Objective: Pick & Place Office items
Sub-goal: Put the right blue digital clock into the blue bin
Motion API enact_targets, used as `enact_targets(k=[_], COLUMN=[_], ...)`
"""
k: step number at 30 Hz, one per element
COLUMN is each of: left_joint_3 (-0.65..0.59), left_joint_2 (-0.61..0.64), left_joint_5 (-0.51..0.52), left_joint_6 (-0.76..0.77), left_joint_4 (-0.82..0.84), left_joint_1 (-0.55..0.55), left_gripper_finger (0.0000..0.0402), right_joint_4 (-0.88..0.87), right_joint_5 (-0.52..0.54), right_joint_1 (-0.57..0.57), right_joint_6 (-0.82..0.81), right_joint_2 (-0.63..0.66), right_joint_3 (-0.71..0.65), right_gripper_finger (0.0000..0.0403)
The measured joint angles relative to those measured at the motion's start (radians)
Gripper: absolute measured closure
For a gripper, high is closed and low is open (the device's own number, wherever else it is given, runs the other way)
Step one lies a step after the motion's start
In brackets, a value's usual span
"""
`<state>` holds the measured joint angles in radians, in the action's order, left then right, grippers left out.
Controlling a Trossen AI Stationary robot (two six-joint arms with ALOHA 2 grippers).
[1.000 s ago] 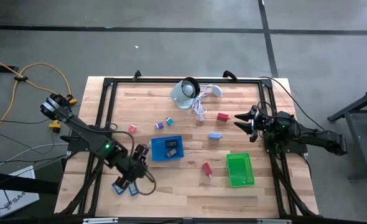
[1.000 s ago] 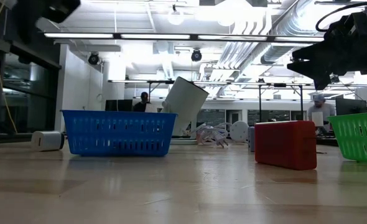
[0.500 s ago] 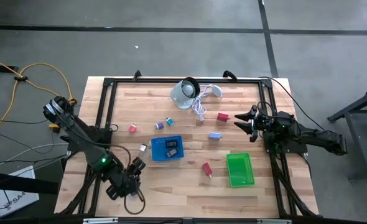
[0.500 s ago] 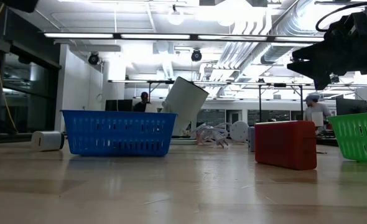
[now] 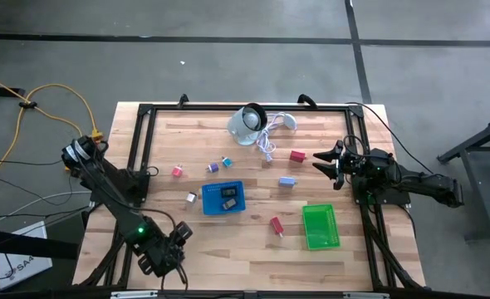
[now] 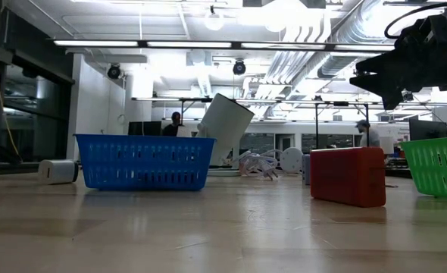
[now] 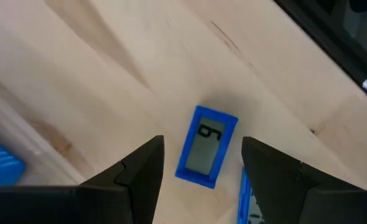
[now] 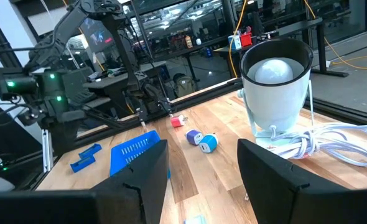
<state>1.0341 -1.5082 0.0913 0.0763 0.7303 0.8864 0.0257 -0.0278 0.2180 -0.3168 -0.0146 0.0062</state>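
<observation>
**Blue-framed display pieces under the left gripper**

Blue plastic framed the piece [image 7: 206, 147] seen by the left wrist camera: a small rectangle with a grey screen showing one dark digit, lying flat on the wooden table [image 5: 228, 241]. It lay between the fingers of the left gripper [image 7: 202, 180], which were spread apart and touched nothing. The edge of a second blue piece [image 7: 248, 199] showed just beside it. From above, the left gripper [image 5: 164, 257] hung near the table's front left corner and hid both pieces.

A blue basket [image 5: 223, 199] near the middle held a dark rectangle [image 5: 227, 197]. Around it lay a silver clip [image 5: 192, 198], a pink-red bit [image 5: 177, 172], a purple bit [image 5: 213, 168], a blue bit [image 5: 226, 162], a pale blue block [image 5: 287, 181] and two red blocks [image 5: 297, 155] [image 5: 276, 224]. A green basket [image 5: 320, 226] sat to the right. A white round device [image 5: 247, 123] with its cable [image 5: 267, 147] stood at the far edge.

The right gripper [image 5: 320, 159] waited above the table's right side, near the far red block, its fingers released and grasping nothing.
</observation>
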Motion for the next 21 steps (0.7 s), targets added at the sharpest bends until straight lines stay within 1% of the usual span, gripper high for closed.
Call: enact_targets(k=[14,21], left_joint_3=[-0.122,-0.17], left_joint_2=[0.001,0.001], left_joint_5=[-0.076,-0.077], left_joint_6=[-0.062,-0.07], left_joint_4=[-0.186,-0.24], left_joint_1=[-0.011,-0.029], left_gripper_finger=[0.0195,0.0195], right_joint_4=[0.0,0.0], right_joint_5=[0.0,0.0], right_joint_1=[0.0,0.0], right_joint_6=[0.0,0.0], right_joint_2=[0.0,0.0], right_joint_3=[0.0,0.0], right_gripper_finger=[0.0224,0.0224])
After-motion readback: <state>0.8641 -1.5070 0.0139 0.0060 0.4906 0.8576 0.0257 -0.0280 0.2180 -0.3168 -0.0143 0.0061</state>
